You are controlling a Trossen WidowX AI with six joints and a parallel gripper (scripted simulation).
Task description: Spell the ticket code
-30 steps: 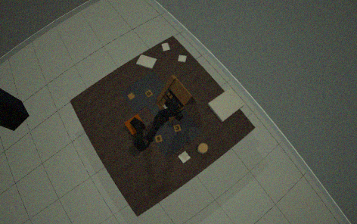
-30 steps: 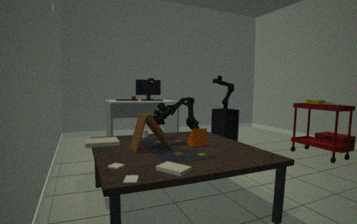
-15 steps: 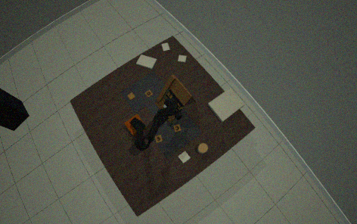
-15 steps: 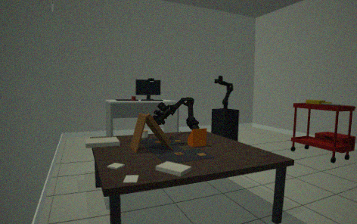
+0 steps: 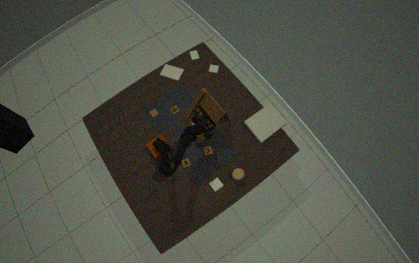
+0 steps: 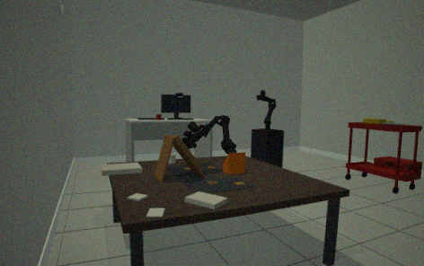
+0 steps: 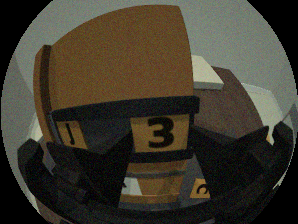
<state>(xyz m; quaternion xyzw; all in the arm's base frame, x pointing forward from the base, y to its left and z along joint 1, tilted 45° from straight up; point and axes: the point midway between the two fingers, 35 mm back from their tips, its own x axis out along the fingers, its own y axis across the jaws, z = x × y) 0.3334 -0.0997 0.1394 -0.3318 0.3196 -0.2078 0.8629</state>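
The wooden board (image 5: 214,106) (image 6: 168,155) (image 7: 120,60) stands tilted on the table, with a black-lipped rail (image 7: 125,107) across its face. A tile marked 3 (image 7: 161,134) is upright between the rail's lips at its right end in the wrist view. A tile that looks like J (image 7: 73,135) sits further left, with a dark gap between them. My gripper (image 7: 160,131) (image 5: 202,126) (image 6: 187,140) is shut on the 3 tile, one finger on each side. Loose tiles (image 5: 154,113) (image 5: 174,109) (image 5: 185,163) (image 5: 208,150) lie on dark mats. A white printed card (image 7: 132,186) is partly hidden below; its print is unreadable.
An orange block (image 5: 154,143) (image 6: 234,163) is by the arm's base. A white slab (image 5: 171,72) (image 6: 206,199), small white cards (image 5: 194,55) (image 5: 214,68) (image 5: 216,184) and a round tan object (image 5: 238,173) lie around. A larger pale slab (image 5: 265,123) (image 6: 121,168) overlaps the table's edge.
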